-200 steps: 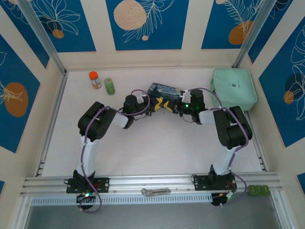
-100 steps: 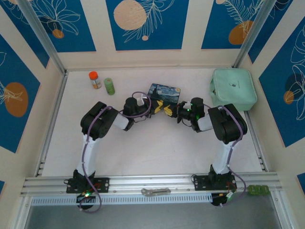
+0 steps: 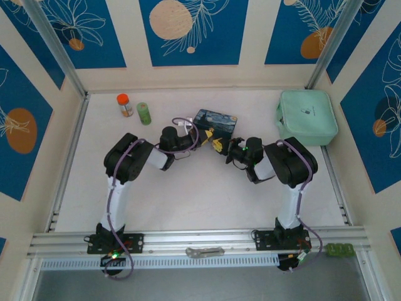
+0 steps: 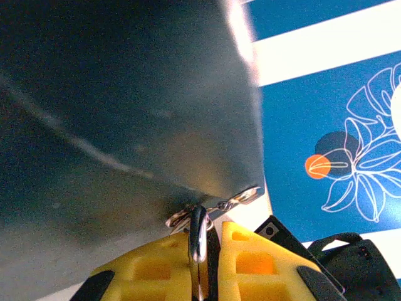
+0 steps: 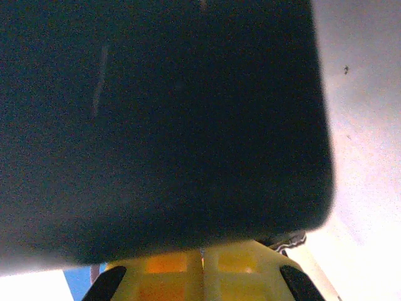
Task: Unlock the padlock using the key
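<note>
In the left wrist view my left gripper is shut on the padlock. Its silver shackle stands up between the yellow fingers, and the dark body is hidden by them. A twisted bit of pale metal lies just beyond the shackle, against the blue tin. My right gripper is shut with a thin pale sliver, the key, in the seam of its pads. From above, the left gripper and right gripper almost meet in front of the tin.
A mint-green case lies at the back right. At the back left stand an orange-capped bottle and a green roll. A silver wrench-like piece rests on the front rail. The tin's dark wall looms close over the right wrist camera.
My right gripper has hardly moved from its place. Its elbow has moved a little left. The left arm has hardly shifted.
</note>
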`<state>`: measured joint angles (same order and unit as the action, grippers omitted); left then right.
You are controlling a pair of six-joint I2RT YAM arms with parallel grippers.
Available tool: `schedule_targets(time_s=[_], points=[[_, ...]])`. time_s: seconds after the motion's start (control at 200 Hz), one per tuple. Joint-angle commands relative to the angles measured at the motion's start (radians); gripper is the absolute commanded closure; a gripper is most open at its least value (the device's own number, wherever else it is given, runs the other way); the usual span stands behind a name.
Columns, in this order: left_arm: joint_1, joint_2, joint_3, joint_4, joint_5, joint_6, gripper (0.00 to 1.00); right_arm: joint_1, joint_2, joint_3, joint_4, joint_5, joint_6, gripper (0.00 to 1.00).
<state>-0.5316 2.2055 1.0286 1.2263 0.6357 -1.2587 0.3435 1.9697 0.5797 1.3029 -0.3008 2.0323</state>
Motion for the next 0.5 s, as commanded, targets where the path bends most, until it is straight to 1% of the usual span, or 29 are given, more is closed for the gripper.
schedule_targets(time_s=[0.0,0.075,0.13,0.205,0.28,0.405,0.495], points=[[-0.111,-0.098,0.034,0.182,0.335,0.132,1.0,0.047,0.066,0.063,0.02,0.107,0.606,1.0],[-0.109,-0.096,0.033,0.182,0.338,0.127,1.0,0.052,0.111,0.091,0.056,0.116,0.617,1.0],[-0.106,-0.088,0.033,0.182,0.334,0.111,1.0,0.047,0.128,0.098,0.066,0.117,0.595,1.0],[-0.095,-0.068,0.034,0.182,0.315,0.07,1.0,0.028,0.124,0.084,0.037,0.097,0.529,1.0],[-0.09,-0.047,0.033,0.182,0.28,0.027,1.0,0.003,0.097,0.048,-0.002,0.084,0.429,1.0],[-0.089,-0.029,0.005,0.182,0.198,-0.003,1.0,-0.033,0.033,-0.022,-0.066,0.075,0.28,0.82],[-0.09,-0.018,-0.005,0.182,0.161,-0.027,1.0,-0.041,-0.005,-0.044,-0.12,0.057,0.212,0.71]])
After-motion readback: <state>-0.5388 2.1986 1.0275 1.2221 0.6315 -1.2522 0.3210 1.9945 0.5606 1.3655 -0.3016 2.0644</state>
